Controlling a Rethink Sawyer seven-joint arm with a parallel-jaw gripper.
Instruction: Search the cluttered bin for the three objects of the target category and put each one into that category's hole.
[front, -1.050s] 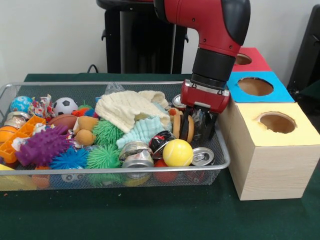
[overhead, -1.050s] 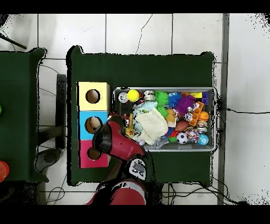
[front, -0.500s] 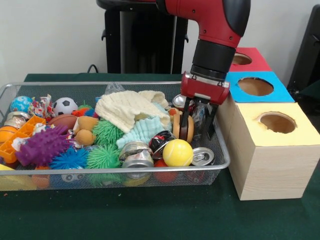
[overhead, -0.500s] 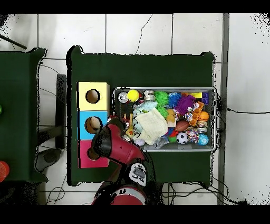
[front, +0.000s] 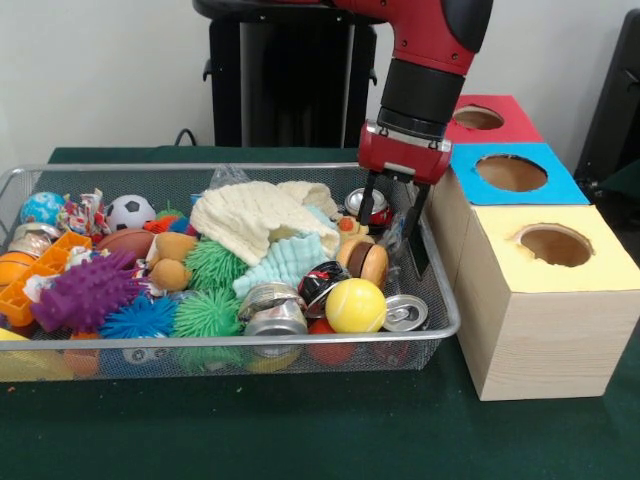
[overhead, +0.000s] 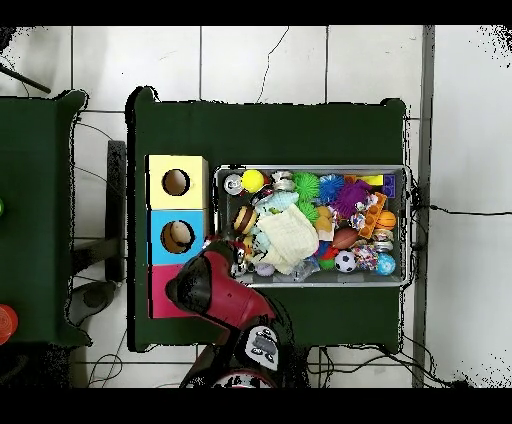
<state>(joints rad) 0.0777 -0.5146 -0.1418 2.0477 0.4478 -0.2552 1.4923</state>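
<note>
1. The red and black gripper (front: 395, 222) hangs over the wire mesh bin (front: 445, 300), jaws apart, holding nothing.
2. The small brown toy burger (front: 364, 262) lies just below it, beside the yellow ball (front: 355, 305).

A bench (front: 300, 430) covered in dark green cloth is seen. Behind the bench, a black stand (front: 290, 90) is set against a white wall (front: 100, 70), and a black cable (front: 185, 135) is looped just above the bench's far edge. From overhead, a white tiled floor (overhead: 300, 60) is shown all round the bench. Beside the bench, apart from it, a second green-covered table (overhead: 30, 200) is placed, with a red round object (overhead: 5, 322) at that table's outer edge.
</note>
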